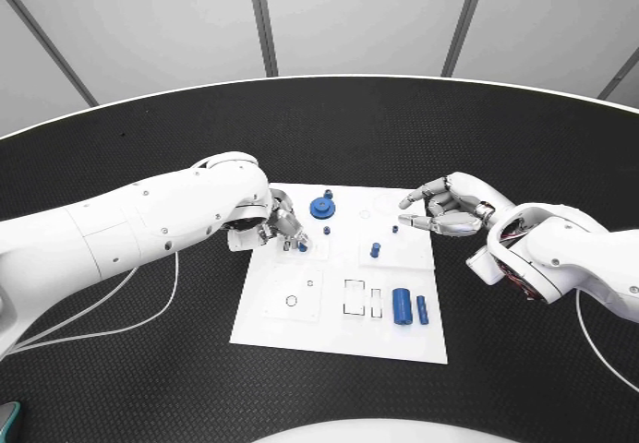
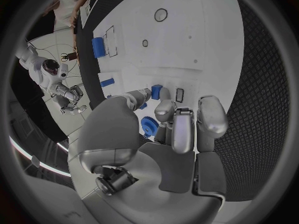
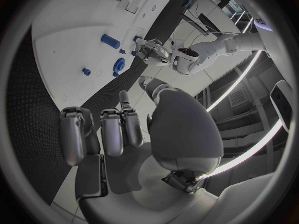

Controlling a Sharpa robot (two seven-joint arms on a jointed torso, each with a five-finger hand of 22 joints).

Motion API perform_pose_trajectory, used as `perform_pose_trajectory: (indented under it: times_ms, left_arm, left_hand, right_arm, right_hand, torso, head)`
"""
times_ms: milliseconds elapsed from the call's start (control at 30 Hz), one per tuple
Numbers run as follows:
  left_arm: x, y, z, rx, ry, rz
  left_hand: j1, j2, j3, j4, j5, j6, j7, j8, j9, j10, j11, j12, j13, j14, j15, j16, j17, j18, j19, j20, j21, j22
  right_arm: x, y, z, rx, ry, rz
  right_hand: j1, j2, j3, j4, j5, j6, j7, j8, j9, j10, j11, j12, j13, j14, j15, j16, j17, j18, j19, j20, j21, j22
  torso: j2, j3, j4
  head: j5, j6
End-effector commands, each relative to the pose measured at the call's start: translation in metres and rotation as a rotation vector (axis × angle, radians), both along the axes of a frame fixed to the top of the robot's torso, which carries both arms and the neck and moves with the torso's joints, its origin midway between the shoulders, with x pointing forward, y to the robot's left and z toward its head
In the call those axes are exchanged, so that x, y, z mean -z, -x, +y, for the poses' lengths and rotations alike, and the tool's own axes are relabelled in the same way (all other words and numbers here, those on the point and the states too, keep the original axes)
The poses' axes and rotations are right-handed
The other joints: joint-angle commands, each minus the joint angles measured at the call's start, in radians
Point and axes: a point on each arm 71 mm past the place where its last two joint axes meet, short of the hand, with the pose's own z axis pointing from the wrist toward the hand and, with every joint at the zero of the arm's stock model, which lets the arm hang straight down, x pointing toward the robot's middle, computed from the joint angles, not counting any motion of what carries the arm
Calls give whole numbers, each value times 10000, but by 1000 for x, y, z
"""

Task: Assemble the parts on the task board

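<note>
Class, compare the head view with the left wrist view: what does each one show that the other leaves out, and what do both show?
Head view alone: the right hand, nearly closed and holding nothing, at the task board's right far corner, and two blue cylinders lying side by side near the board's right edge.

Left wrist view alone: the left hand's palm and fingers from behind, curled above the board.

Both: the white task board, the blue gear, and the left hand by a small blue part.
</note>
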Motion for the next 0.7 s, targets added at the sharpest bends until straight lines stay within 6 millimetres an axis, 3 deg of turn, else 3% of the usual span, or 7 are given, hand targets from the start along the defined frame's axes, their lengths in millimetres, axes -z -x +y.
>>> perform_pose_trajectory:
  times_ms: [33,333,700]
  left_arm:
    - [0,0,1,-17,-10,5]
    - [0,1,5,-94,83,-17]
    - [-9,0,30,-562,359,-132]
  left_hand:
    - [-51,-61,-211,94,-17,14,93,-47,-20,-32,36,29,-3,491,-49,-60,421,-105,30,-24,12,-4]
    - [-28,-69,-1111,582,-71,41,108,-76,-58,-26,52,25,23,493,-36,-62,430,-105,34,-9,6,1]
    - [199,-4,-1481,582,-34,-51,132,-138,-92,-223,73,-166,-283,489,-19,-71,419,-80,-23,-4,-64,-131]
  right_arm:
    - [0,0,0,16,2,-11]
    - [0,-1,-1,25,0,-31]
    - [0,-2,-4,92,26,-54]
  right_hand:
    - [8,60,-57,26,53,16,9,51,7,377,-78,-33,1868,799,-59,-4,1478,161,447,-47,-33,1300]
    - [8,60,-57,26,53,16,9,51,7,377,-78,-33,1868,799,-59,-4,1478,161,447,-47,-33,1300]
    - [8,60,-57,26,53,16,9,51,7,377,-78,-33,1868,799,-59,-4,1478,161,447,-47,-33,1300]
  torso:
    - [1,0,-1]
    - [7,-7,3]
    - [-32,-8,31]
  head:
    - [2,9]
    - [14,37]
    - [13,132]
